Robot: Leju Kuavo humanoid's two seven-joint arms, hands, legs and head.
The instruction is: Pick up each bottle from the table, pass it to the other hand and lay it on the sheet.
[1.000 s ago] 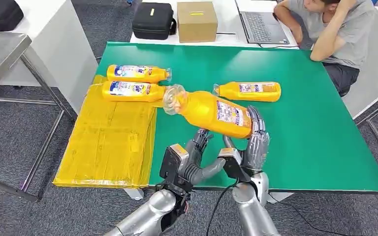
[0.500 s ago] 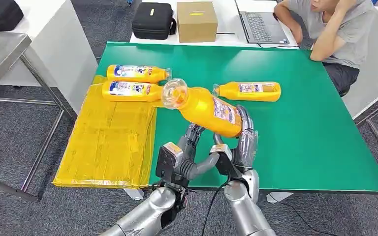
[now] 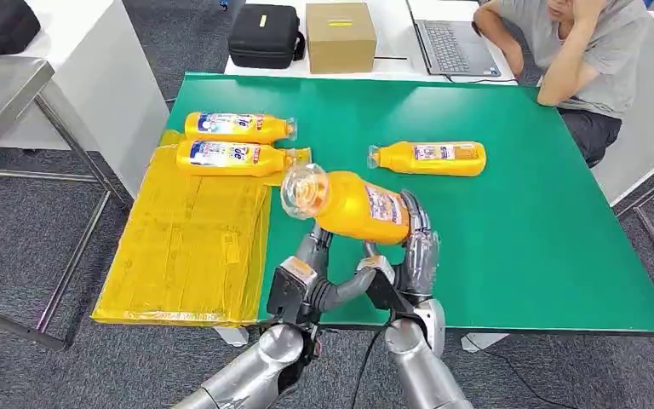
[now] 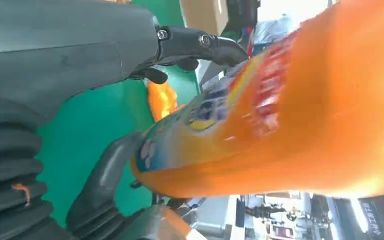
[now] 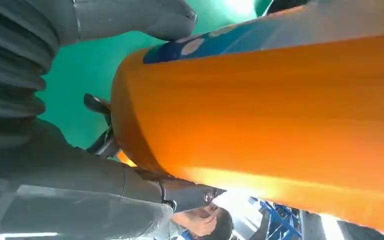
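Orange bottle [image 3: 353, 207] held above bench [image 3: 511, 230], right of yellow sheet [image 3: 187, 247]; base clamped by right hand [image 3: 413, 247]; left hand [image 3: 311, 273] spread beneath, grip unclear; smooth, rigid, likely heavy; mid-body hold judged safest.

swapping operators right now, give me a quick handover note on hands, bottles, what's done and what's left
Right hand grips the base end of the lifted bottle, cap toward the yellow sheet.
Left hand is cupped under it, thumb out; whether it has a grip yet is unclear.
Done: two bottles, the far one and the near one, lie at the sheet's far end.
Left: finish the pass, lay this bottle on the sheet, then the last bottle on the green table.
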